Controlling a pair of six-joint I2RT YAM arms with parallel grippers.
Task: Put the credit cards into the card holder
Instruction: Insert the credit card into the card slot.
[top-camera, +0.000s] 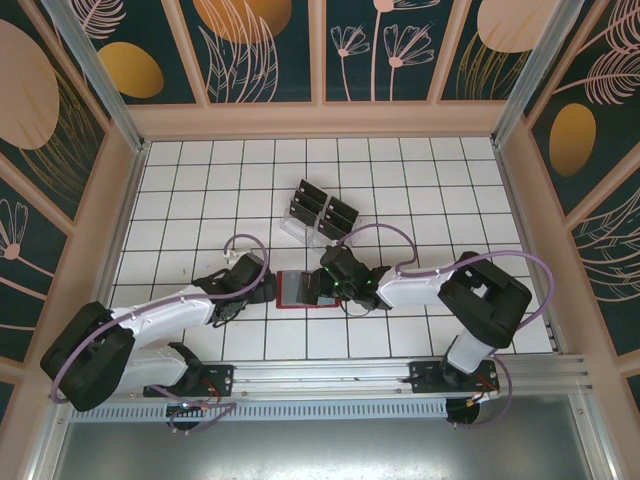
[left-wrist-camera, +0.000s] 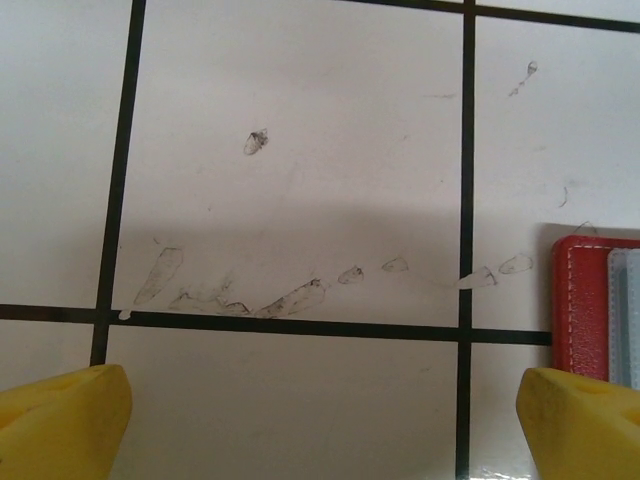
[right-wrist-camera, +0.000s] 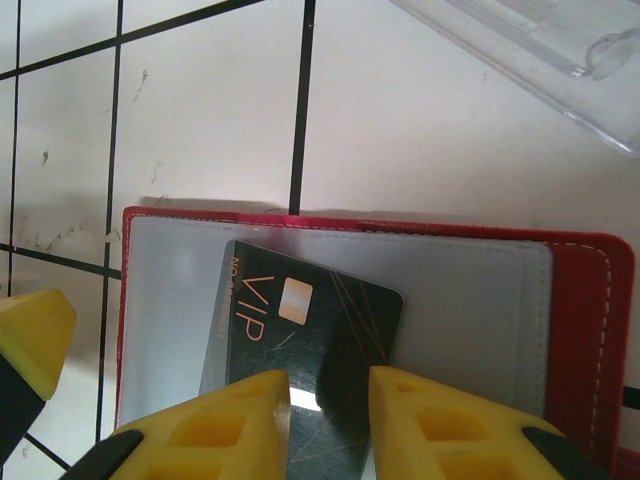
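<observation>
**White-tiled bench, one card lying on the red holder**

White tiles with black grid lines cover the bench, walled by patterned panels.

Just left of the card holder, the left end effector stands wide. Its yellow fingertips are cut off at the bottom corners of the left wrist view, with only smudged tile between them. That view catches just a red, stitched corner of the holder at its right edge.

From above, the holder is partly hidden, wedged between the two dark wrists.

Seen from the right wrist, the holder lies open and flat: a red rim with pale stitching around a grey-blue pocket panel. On the panel a credit card sits tilted. It is dark, with orange "VIP" lettering, a pale chip square and thin gold lines. Its left strip looks dimmed, as if under a translucent pocket edge.

The right end effector is narrow, with a slim gap between its fingers. They cover the card's near edge, so contact cannot be told.

A yellow wedge left of the holder is cut off by the frame.

Beyond the holder a clear rack holds more dark credit cards, their markings too small to read.
</observation>
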